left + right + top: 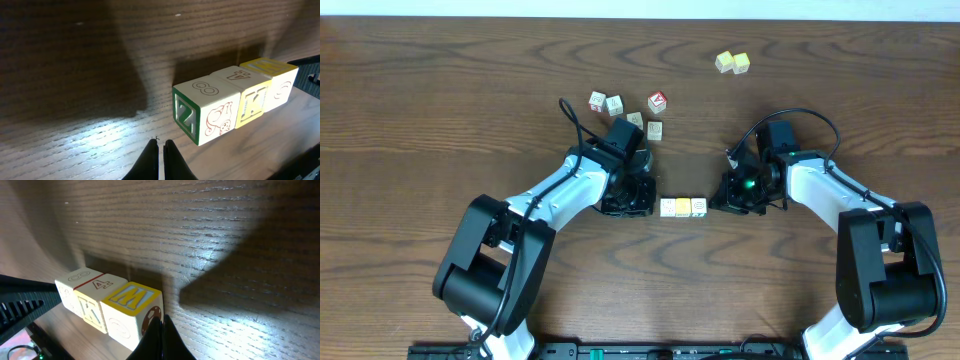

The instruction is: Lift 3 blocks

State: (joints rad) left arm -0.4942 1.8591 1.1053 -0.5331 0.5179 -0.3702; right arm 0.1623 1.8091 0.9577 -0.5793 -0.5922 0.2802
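The left arm (558, 192) and the right arm (817, 183) each have white links between big black joint housings. A thin black cable (572, 118) loops by each wrist. A small green light (749, 184) glows on the right one. The fingers (147, 165) are black and narrow to thin tips.

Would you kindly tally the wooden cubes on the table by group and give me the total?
Cubes lined up in a row: 3
Red-faced cube: 1
Whitish cubes clustered beside it: 4
Pale yellow cubes in a pair: 2
Total: 10
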